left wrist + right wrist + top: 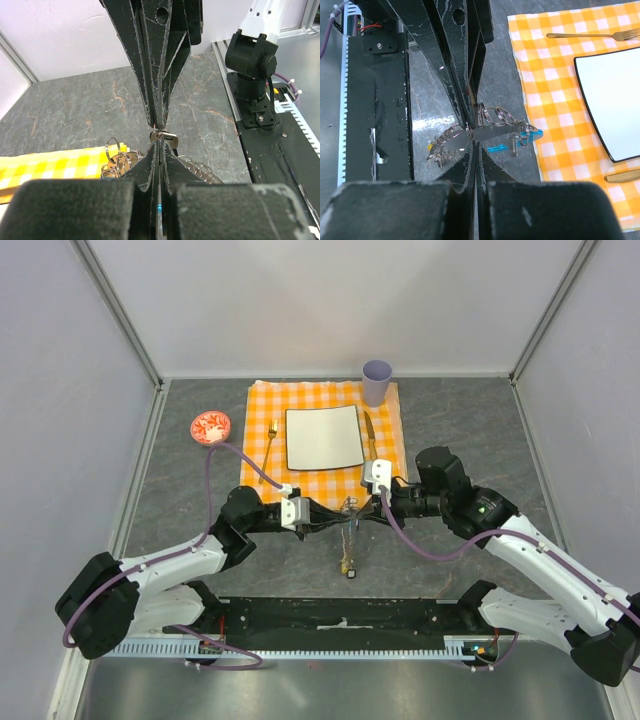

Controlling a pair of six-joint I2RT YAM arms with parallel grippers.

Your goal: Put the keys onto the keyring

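The left fingers point(150, 167) and the right fingers point(466, 162) are each pressed tight together, tip to tip, pinching the keys point(490, 133) between them above the bench point(180, 490), so the keyring point(522, 136) with its blue tag point(498, 148) hangs just beside the tips, ready for threading.

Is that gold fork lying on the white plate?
No, the fork lies on the checked cloth, beside the plate and apart from it.
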